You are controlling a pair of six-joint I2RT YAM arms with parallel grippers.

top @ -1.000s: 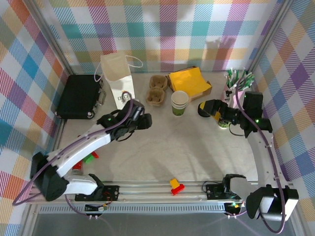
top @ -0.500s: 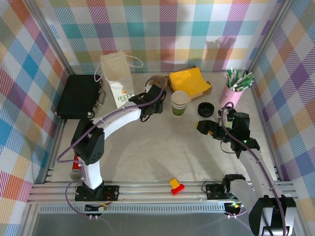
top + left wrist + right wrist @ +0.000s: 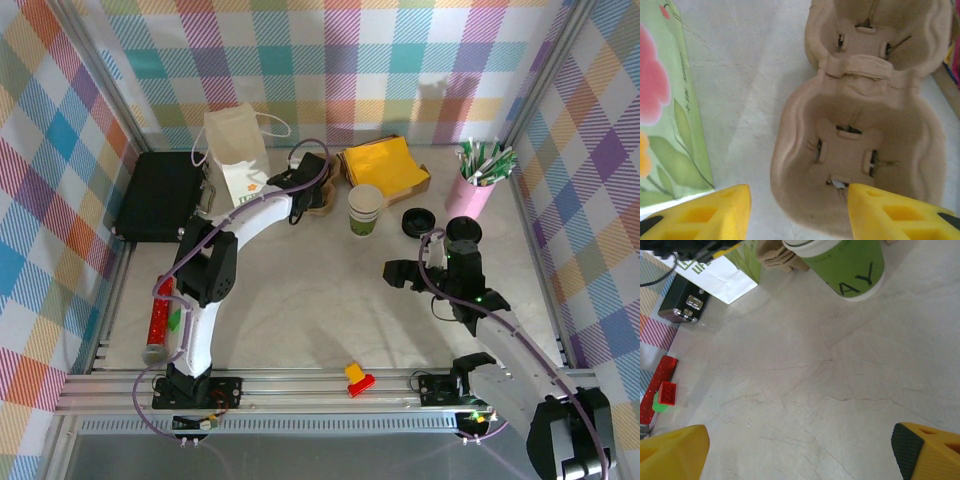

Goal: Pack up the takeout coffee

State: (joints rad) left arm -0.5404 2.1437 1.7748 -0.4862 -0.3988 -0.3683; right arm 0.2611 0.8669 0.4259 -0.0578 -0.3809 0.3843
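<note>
The takeout coffee [image 3: 462, 230] stands at the right, seen as a round black lid, its body hidden behind my right wrist. My right gripper [image 3: 400, 272] hangs left of it, open over bare tabletop [image 3: 800, 440]. A lidless cream-and-green cup [image 3: 365, 210] [image 3: 845, 265] stands mid-table, a loose black lid [image 3: 417, 221] beside it. My left gripper [image 3: 303, 208] is at the brown pulp cup carrier [image 3: 325, 195] [image 3: 855, 150]. It is open [image 3: 799, 192]: one yellow finger is over the near well, the other outside the wall.
A white paper bag [image 3: 237, 160] with green print [image 3: 670, 125] stands left of the carrier, a black case [image 3: 160, 195] beyond it. Yellow napkins [image 3: 385, 165] lie at the back, a pink cup of sticks [image 3: 480, 175] at back right. A red-yellow brick [image 3: 358, 378] sits near the front rail.
My left arm swung from mid-table up to the carrier and its jaws narrowed. My right gripper drew back from the lidded cup toward the table's middle, staying open.
</note>
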